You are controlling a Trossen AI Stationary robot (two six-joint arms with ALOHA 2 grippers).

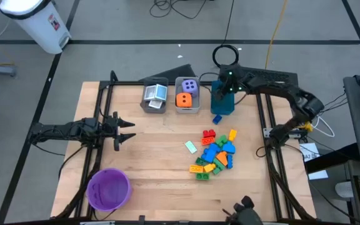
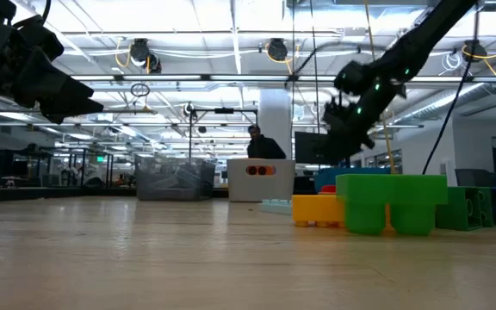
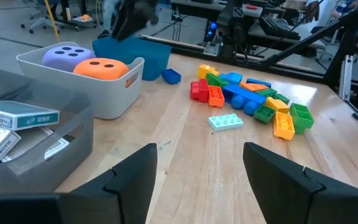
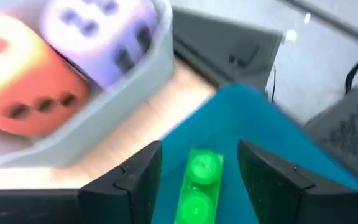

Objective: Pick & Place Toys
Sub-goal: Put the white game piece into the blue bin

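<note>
My right gripper (image 4: 199, 163) stands open over the blue bin (image 1: 222, 101) at the table's far side. A green brick (image 4: 199, 186) shows inside the bin (image 4: 272, 130) between the fingers, apart from both. Whether it lies on the bin's floor, I cannot tell. The purple die (image 1: 190, 85) and the orange die (image 1: 184, 99) sit in the grey bin (image 1: 195, 107). Cards (image 1: 156, 94) lie in the clear bin beside it. A pile of coloured bricks (image 1: 216, 153) lies on the table's right half. My left gripper (image 1: 127, 130) waits open at the left.
One blue brick (image 1: 217, 119) lies on the table just in front of the blue bin. A teal flat piece (image 1: 190, 147) lies left of the pile. The purple bowl (image 1: 108, 189) stands at the near left corner. Bare wood stretches between the left gripper and the pile.
</note>
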